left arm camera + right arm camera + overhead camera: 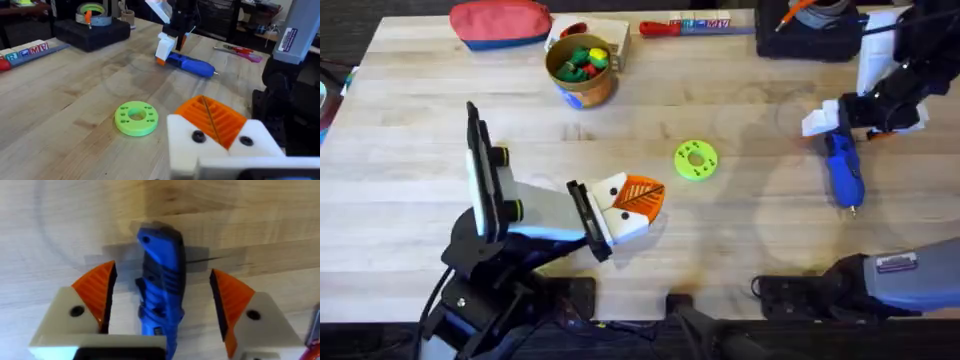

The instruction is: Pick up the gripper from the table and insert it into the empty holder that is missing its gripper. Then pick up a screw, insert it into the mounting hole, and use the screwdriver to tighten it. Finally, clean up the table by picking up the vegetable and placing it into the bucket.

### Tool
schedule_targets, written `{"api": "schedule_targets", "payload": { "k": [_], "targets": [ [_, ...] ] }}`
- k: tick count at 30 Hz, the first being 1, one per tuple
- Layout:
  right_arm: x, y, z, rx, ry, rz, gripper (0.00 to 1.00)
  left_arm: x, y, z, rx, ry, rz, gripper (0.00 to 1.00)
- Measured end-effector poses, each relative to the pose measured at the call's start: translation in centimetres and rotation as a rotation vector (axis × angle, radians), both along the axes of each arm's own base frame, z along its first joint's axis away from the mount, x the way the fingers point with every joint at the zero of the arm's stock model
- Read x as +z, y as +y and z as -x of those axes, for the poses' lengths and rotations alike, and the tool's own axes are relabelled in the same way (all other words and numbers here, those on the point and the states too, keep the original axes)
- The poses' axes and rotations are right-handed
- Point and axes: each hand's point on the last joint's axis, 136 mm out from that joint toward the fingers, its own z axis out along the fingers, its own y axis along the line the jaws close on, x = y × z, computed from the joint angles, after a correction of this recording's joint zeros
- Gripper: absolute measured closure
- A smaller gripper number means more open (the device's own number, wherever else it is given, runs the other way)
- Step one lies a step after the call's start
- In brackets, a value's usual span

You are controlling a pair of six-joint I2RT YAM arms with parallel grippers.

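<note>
The blue screwdriver (844, 172) lies on the table (740, 230) under the right arm's fingers (820, 122), right of a green disc (696, 160).

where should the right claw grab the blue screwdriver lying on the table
Grip the screwdriver across its thick blue handle, coming straight down from above. It lies flat on the table, thin tip pointing toward the arm bases, and the open right claw already straddles the handle's two sides.
</note>
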Motion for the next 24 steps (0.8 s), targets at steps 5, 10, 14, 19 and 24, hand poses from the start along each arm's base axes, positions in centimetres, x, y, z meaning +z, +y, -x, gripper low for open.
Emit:
{"api": "schedule_targets", "payload": {
  "k": [5, 10, 14, 19, 24],
  "targets": [
    [-0.2, 0.7, 1.0, 0.017, 0.044, -0.032, 0.010, 0.0, 0.0, 0.0, 0.002, 0.000, 0.000, 0.996],
    [-0.2, 0.9, 1.5, 0.043, 0.064, -0.043, 0.010, 0.0, 0.0, 0.0, 0.003, 0.000, 0.000, 0.996],
    [-0.3, 0.7, 1.5, 0.046, 0.062, -0.045, 0.011, 0.0, 0.0, 0.0, 0.003, 0.000, 0.000, 0.996],
    [-1.4, 0.3, 1.3, 0.033, 0.081, -0.062, 0.017, 0.0, 0.0, 0.0, 0.003, 0.000, 0.000, 0.996],
    [-1.7, 0.3, 0.6, 0.034, 0.070, -0.078, 0.062, 0.0, 0.0, 0.0, 0.003, 0.000, 0.000, 0.996]
  ]
}}
